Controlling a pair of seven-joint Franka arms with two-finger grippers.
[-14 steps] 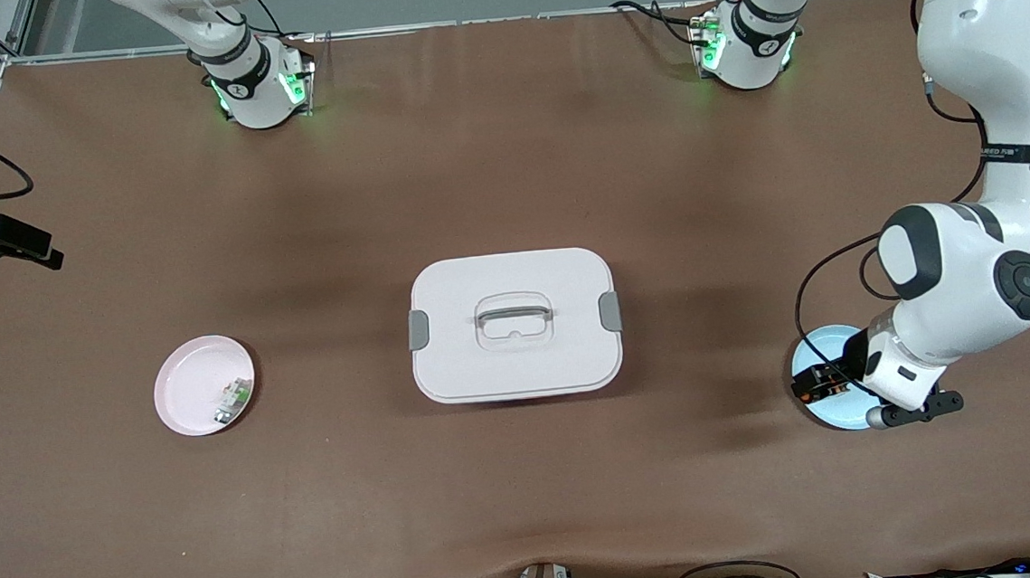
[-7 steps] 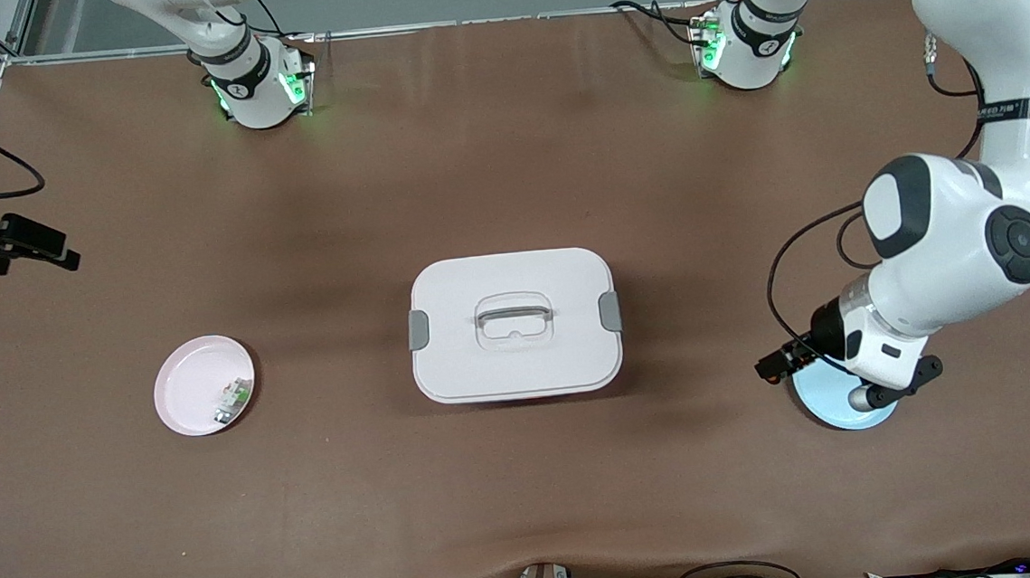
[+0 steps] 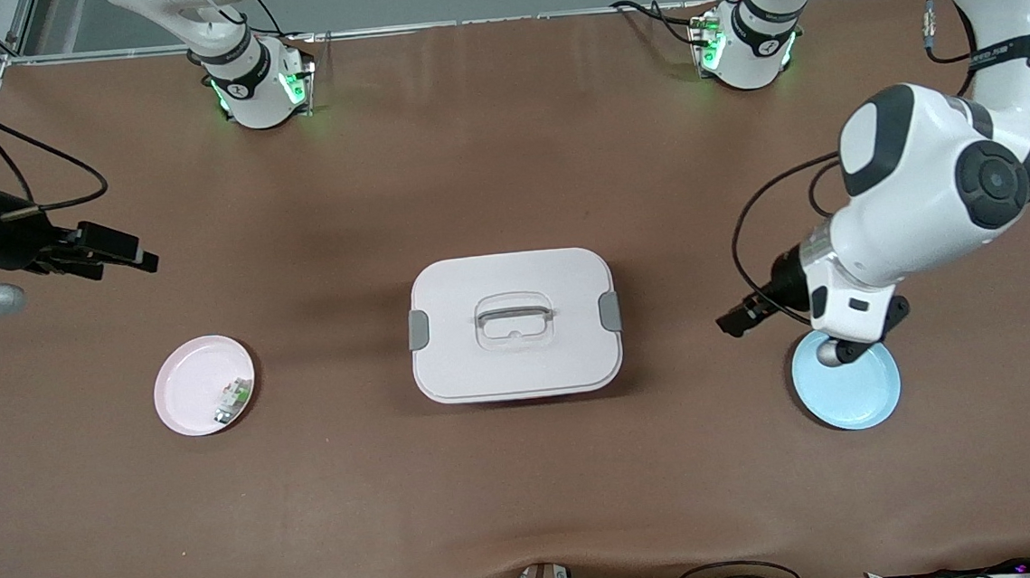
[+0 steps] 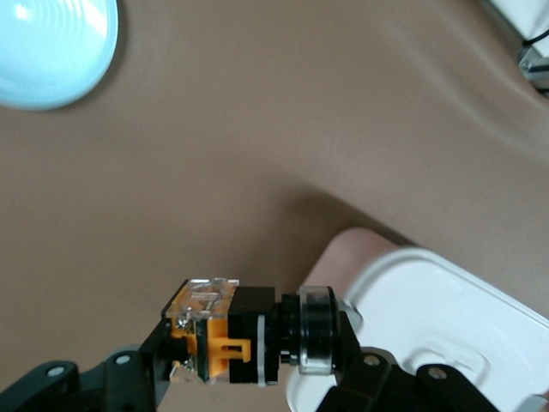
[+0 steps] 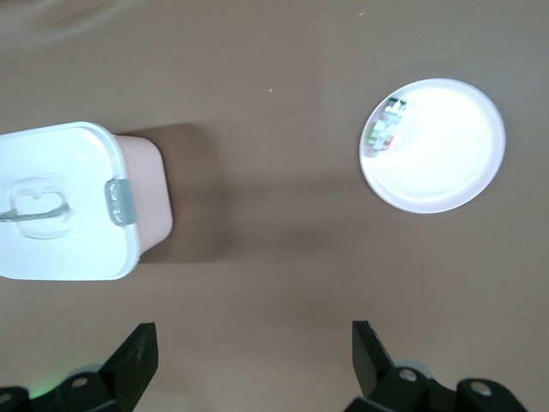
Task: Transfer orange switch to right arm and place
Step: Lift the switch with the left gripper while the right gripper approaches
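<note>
The left end effector is pinching the orange switch at the frame's right-centre, above the worktop; the right end effector is hovering spread at upper left.

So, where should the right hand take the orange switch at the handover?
Probably at the middle of its body, which is free between the fingers of the left hand, shut on the orange switch end to end. The open right hand could come from the white box's side, across the switch's axis.

Brown-covered table under even, soft light.
</note>
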